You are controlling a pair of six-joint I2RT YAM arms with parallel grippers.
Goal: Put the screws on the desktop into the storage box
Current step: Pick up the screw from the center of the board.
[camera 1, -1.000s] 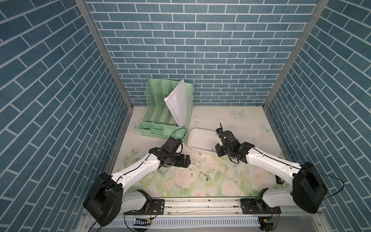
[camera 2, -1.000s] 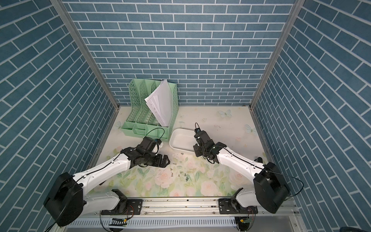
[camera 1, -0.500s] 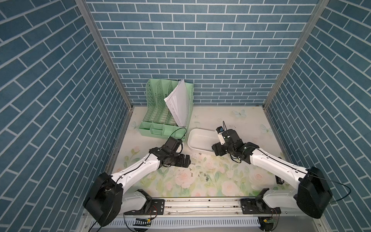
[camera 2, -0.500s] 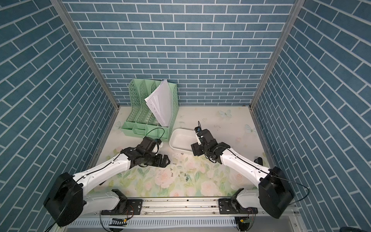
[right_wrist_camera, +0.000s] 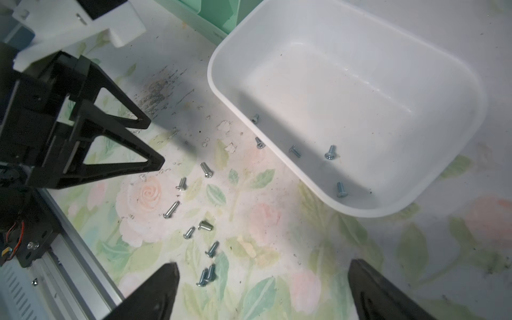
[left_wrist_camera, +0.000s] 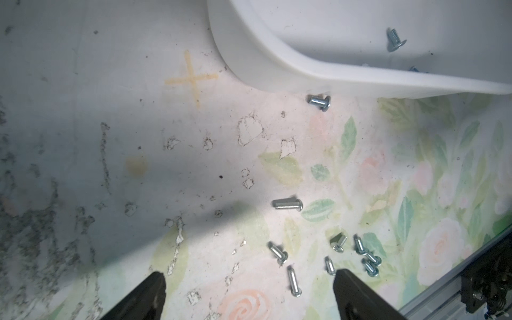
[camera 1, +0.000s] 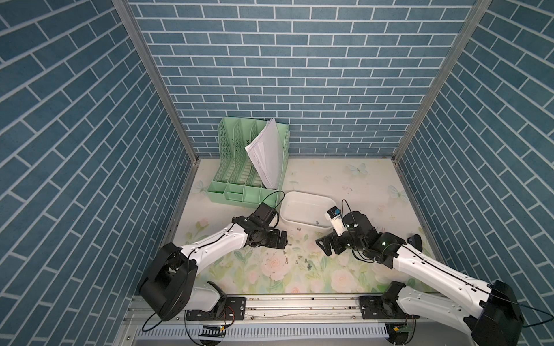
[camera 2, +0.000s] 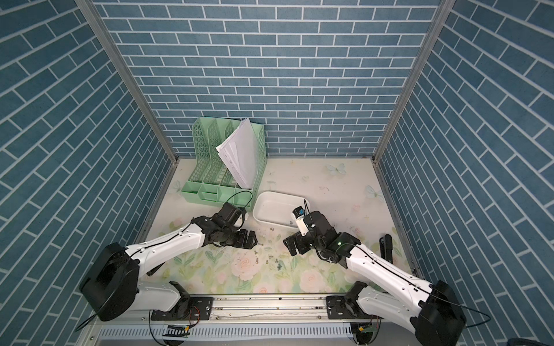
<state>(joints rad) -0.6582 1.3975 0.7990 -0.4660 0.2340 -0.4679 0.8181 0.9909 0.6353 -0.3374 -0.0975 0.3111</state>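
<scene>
Many screws [right_wrist_camera: 206,169] just ahead of right gripper [right_wrist_camera: 264,266] | left gripper [left_wrist_camera: 249,273] too; both spread wide, empty | tiny, hard, roll easily | pinch one across middle

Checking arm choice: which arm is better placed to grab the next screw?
Probably left: left fingers, open, hang low with a screw between them; right fingers, also open, look higher above the screws.
</scene>
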